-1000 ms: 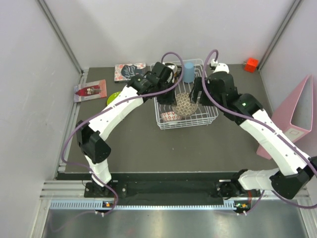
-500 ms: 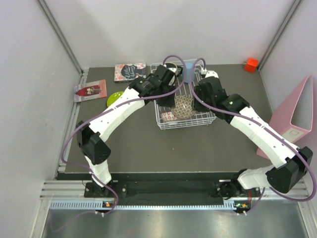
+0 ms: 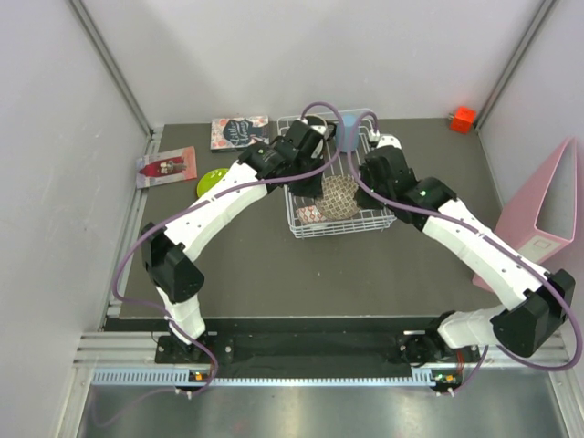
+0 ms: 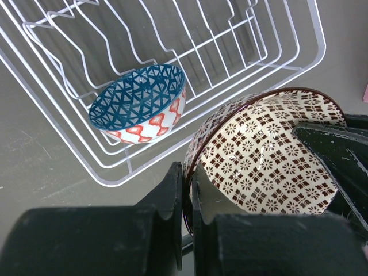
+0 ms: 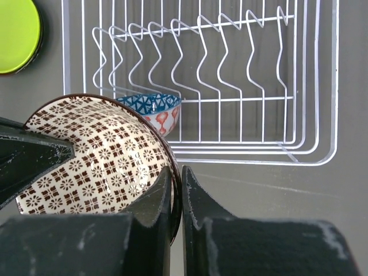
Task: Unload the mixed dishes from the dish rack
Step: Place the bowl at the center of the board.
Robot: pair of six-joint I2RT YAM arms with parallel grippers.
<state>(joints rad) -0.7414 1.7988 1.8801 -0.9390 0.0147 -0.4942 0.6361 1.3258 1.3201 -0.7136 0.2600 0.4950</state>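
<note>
The beige patterned bowl point(image 3: 338, 195) hangs tilted over the white wire dish rack point(image 3: 387, 215), pinched from two sides. My left gripper point(image 4: 188, 187) is shut on one part of the bowl's point(image 4: 270, 149) dark rim. My right gripper point(image 5: 177, 187) is shut on the opposite rim of that bowl point(image 5: 98, 155). A blue-patterned bowl with red-and-white outside point(image 4: 141, 103) point(image 5: 152, 108) lies in the rack below. The pale blue cup point(image 3: 349, 132) stands at the rack's far end. The lime-green plate point(image 3: 209, 181) point(image 5: 17, 34) lies on the table left of the rack.
Two flat printed cards point(image 3: 239, 130) point(image 3: 167, 166) lie at the back left. A small orange-red block point(image 3: 463, 119) sits in the far right corner. A pink binder point(image 3: 538, 219) leans against the right wall. The rack's upright prongs point(image 5: 190, 40) stand behind the held bowl.
My right arm swung in toward the patterned bowl and its jaws closed on the rim. The left gripper kept its hold, and the bowl shifted slightly.
</note>
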